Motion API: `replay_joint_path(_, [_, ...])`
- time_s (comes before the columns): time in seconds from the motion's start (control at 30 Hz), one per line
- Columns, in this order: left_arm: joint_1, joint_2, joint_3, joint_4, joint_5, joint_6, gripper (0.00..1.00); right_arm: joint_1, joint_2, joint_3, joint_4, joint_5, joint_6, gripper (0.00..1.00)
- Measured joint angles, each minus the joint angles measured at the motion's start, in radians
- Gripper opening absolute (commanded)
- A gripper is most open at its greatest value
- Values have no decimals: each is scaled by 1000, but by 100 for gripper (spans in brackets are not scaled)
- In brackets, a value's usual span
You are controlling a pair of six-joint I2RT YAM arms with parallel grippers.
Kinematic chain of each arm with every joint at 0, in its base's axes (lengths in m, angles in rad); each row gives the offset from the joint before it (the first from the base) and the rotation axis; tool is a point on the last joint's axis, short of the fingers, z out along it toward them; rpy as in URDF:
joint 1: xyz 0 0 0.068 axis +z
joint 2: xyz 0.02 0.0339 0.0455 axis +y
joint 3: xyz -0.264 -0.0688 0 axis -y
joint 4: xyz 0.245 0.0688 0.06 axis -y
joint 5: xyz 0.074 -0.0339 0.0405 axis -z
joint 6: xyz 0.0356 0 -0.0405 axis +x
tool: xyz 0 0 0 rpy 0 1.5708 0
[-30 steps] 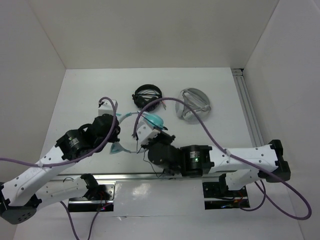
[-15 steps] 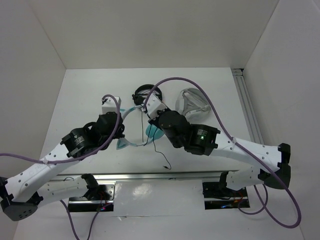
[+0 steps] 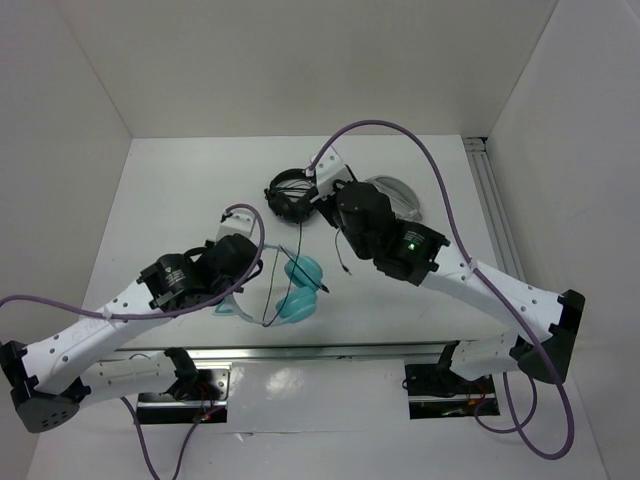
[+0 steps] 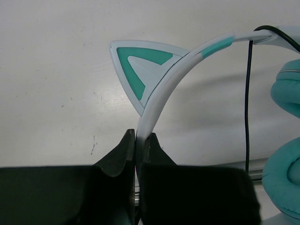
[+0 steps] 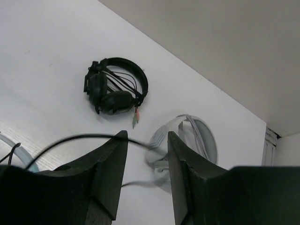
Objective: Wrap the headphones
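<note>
The teal headphones [image 3: 299, 288] hang over the middle front of the table, two round ear cups side by side. My left gripper [image 3: 248, 287] is shut on their pale headband [image 4: 157, 101], just below a teal cat ear [image 4: 140, 65]. An ear cup [image 4: 286, 178] shows at the right of the left wrist view. The thin black cable [image 3: 340, 255] runs up from the headphones to my right gripper [image 3: 322, 192], which is raised over the back of the table. My right gripper [image 5: 146, 136] is open, and the cable [image 5: 140, 142] crosses blurred between its fingers.
Smaller black headphones [image 3: 290, 195] lie at the back centre, next to my right gripper; they also show in the right wrist view [image 5: 115, 86]. Grey-white headphones [image 3: 400, 195] lie at the back right, partly under the right arm. White walls enclose the table.
My right arm has swung from the front of the table up and to the back, drawing the cable along. The headphones now hang nearer the front.
</note>
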Motion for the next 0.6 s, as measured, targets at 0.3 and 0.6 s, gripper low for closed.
replay_joint_path(0.3, [-5, 16, 0, -48, 27, 32, 0, -72, -14, -22, 46, -150, 11, 0])
replay_joint_path(0.6, [-6, 3, 72, -83, 151, 46, 0, -116, -31, -155, 69, -246, 83, 54])
